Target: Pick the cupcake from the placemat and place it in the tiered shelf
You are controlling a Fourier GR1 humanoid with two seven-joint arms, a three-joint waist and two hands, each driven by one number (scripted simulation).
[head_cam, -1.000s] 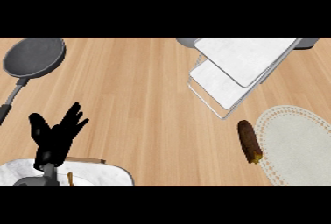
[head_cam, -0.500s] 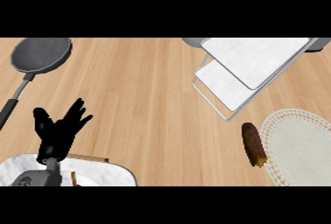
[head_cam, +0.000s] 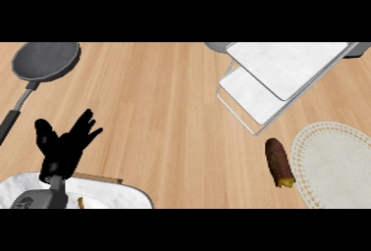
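Wooden counter (head_cam: 167, 98) lies bare between the spread-fingered left hand (head_cam: 64, 144) and the tiered shelf (head_cam: 279, 78)

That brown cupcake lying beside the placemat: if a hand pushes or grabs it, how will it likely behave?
The cupcake lies on its side on the counter, so a push would probably roll it. Its long, narrow shape suggests it may tip if stood upright. It looks small, likely light.
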